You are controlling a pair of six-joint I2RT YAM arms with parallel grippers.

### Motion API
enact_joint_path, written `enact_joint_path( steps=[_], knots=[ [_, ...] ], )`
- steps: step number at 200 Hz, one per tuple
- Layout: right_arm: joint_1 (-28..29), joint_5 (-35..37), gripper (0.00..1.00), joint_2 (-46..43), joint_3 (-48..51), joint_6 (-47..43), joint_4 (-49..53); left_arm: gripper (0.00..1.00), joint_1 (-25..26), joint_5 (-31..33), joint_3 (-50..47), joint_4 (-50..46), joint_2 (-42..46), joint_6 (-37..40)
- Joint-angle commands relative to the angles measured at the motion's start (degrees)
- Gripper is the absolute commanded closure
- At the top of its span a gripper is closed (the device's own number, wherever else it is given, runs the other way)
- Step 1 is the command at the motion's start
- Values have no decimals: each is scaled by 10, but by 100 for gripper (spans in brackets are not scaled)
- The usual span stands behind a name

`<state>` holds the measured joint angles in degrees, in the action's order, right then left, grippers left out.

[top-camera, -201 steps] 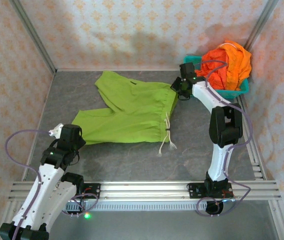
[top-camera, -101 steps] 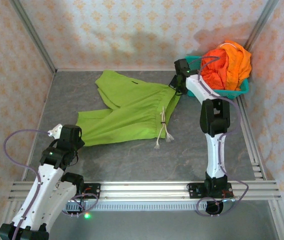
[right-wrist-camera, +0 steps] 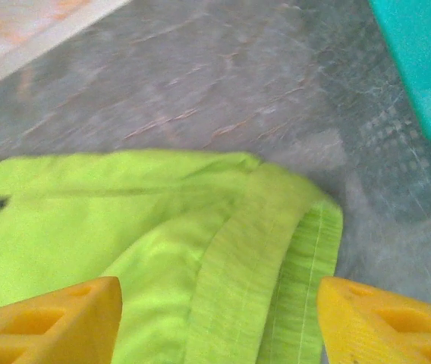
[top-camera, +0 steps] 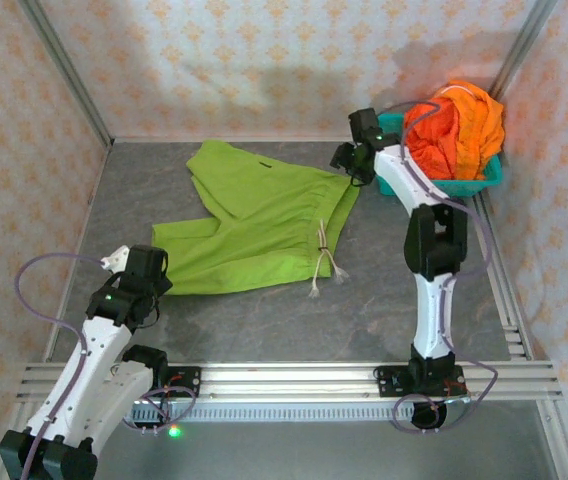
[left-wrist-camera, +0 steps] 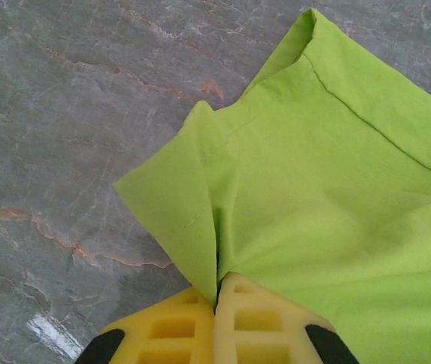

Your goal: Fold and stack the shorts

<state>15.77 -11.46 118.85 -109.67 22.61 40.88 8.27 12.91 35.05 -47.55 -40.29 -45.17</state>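
Left arm: folded low at the near-left corner of the bench [top-camera: 384,300], wrist tipped down toward the cloth.
Left fingers [left-wrist-camera: 261,326]: pinched shut on a hem corner of the lime green shorts [top-camera: 264,215], with the fabric bunching up where they meet.
Right arm: stretched long toward the far-right corner, elbow raised, wrist turned to the left.
Right fingers [right-wrist-camera: 56,318]: spread wide above the far corner of the waistband. They look clear of the cloth, though the close view is blurred.
Lime green shorts: spread flat mid-bench, legs toward the left edge and waist toward the right. The white drawstrings [top-camera: 326,270] trail toward the near edge.
Orange shorts [top-camera: 454,130]: heaped in the teal basket [top-camera: 484,180] in the far-right corner, spilling over its rim.
In the way: the basket stands close beside the right arm's wrist, on its right.
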Motion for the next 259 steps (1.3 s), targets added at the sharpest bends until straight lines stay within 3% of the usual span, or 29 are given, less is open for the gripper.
enact_joint_path(
  steps=[1, 32, 61, 95, 174, 234, 259],
  knots=[
    [47, -25, 31, -147, 64, -104, -7, 100, 4, 14, -8, 18, 1, -7],
    [142, -51, 25, -284, 230, -314, -20, 100, 4, 11, -5, 26, -7, -6],
    [216, -11, 26, -376, 401, -530, -48, 100, 5, 3, -3, 35, -15, -4],
    [262, 29, 30, -421, 518, -651, -92, 100, 4, 2, 2, 38, -21, -2],
    [309, 136, 32, -350, 582, -758, -169, 100, 4, 4, -4, 40, -20, -2],
    [309, 160, 29, -298, 585, -781, -198, 100, 4, 8, -9, 40, -17, -1],
    [309, 170, 34, -270, 583, -779, -203, 100, 5, 9, -11, 44, -17, -3]
  ],
)
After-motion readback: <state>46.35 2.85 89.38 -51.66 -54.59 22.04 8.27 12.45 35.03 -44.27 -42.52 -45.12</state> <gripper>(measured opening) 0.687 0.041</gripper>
